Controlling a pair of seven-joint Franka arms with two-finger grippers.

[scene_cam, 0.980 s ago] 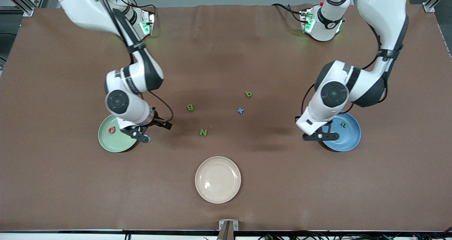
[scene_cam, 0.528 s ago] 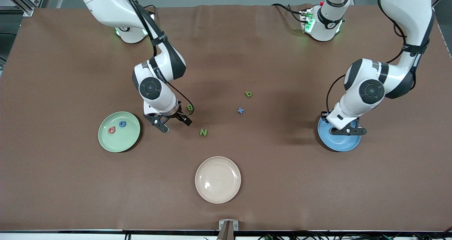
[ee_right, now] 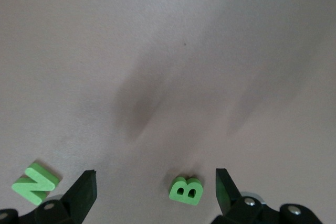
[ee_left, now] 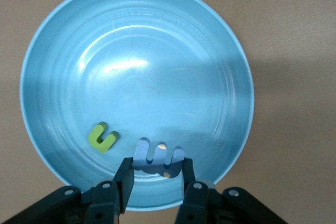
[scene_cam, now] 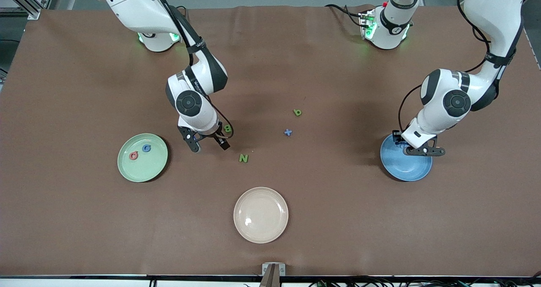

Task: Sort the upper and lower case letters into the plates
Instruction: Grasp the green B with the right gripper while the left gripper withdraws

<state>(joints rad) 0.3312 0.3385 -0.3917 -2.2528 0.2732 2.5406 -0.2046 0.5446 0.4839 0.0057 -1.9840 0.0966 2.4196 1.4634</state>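
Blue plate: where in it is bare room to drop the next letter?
The blue plate is bare across its middle. Crowded only at the rim under the left claw, which holds a pale blue letter beside the green letter.

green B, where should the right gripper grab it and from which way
Judging by its pose, from straight above. The green B lies flat on the table, so only its thin outer edges offer a grip. The right gripper is open with the letter between its fingers; lowering and closing across the B's top and bottom ends looks best.
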